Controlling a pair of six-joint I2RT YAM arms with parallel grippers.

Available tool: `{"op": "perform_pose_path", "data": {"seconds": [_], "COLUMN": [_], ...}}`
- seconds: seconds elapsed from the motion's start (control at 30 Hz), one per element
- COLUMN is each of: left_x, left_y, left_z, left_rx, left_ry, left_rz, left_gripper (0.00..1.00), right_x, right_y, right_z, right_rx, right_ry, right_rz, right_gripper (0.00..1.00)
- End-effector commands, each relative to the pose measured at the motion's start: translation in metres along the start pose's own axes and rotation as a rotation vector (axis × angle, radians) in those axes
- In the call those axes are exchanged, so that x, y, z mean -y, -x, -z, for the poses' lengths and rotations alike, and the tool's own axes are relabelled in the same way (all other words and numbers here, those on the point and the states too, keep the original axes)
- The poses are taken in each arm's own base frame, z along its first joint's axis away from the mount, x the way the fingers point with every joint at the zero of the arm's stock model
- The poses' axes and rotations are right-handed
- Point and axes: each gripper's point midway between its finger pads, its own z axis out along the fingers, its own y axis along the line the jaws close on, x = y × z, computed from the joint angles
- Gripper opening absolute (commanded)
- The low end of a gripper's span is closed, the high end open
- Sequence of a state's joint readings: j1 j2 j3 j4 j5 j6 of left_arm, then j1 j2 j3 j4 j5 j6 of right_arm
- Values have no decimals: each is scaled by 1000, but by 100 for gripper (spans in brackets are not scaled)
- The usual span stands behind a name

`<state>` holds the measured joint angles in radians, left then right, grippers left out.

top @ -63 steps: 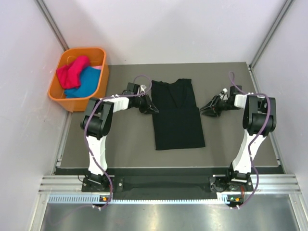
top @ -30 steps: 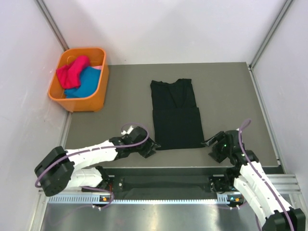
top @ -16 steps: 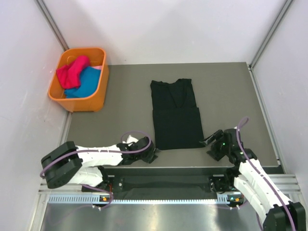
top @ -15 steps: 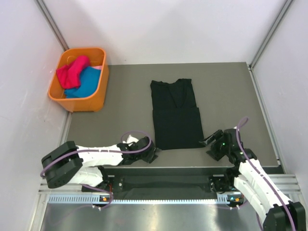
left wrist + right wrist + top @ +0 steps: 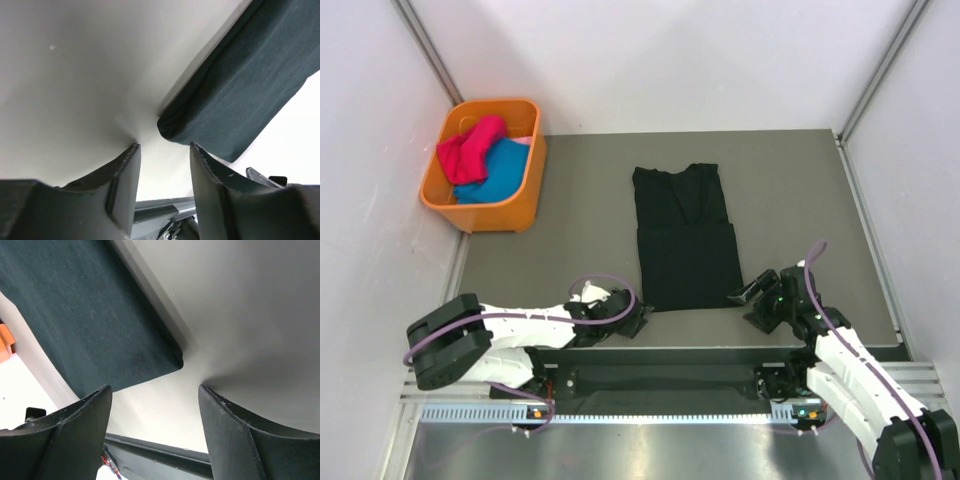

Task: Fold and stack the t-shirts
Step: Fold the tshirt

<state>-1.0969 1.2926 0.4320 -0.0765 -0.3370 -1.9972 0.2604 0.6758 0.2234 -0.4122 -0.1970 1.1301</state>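
A black t-shirt lies flat mid-table, sides folded in, collar at the far end. My left gripper is open and empty, low at the shirt's near left corner; that corner sits just ahead of its fingertips in the left wrist view. My right gripper is open and empty at the near right corner, which shows in the right wrist view just ahead of its fingers. Pink and blue shirts lie in the bin.
An orange bin stands at the table's far left corner. The table's near edge runs just behind both grippers. White walls enclose the left, right and far sides.
Both arms swung from beside the shirt's upper part down to its near corners. In the last half second the right gripper crept closer to the right corner; the left barely moved.
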Motion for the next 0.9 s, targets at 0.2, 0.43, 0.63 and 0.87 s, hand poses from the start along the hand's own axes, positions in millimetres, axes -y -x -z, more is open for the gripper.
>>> {"op": "perform_pose_path", "data": {"seconds": [0.2, 0.43, 0.63, 0.87], "left_x": [-23, -36, -37, -35], "left_y": [30, 38, 41, 39], "left_z": [-21, -25, -24, -23], "left_rx": [153, 188, 198, 179], "left_ry": [61, 88, 84, 72], "left_rz": [352, 369, 361, 371], "left_gripper": [41, 41, 29, 31], "right_x": [-8, -1, 8, 13], "right_y": [-3, -5, -7, 0], "right_z": [-2, -4, -10, -17], "right_rx": [-15, -17, -34, -3], "right_ry": [9, -15, -72, -103], "right_rz": [4, -8, -54, -47], "right_gripper": [70, 70, 63, 61]}}
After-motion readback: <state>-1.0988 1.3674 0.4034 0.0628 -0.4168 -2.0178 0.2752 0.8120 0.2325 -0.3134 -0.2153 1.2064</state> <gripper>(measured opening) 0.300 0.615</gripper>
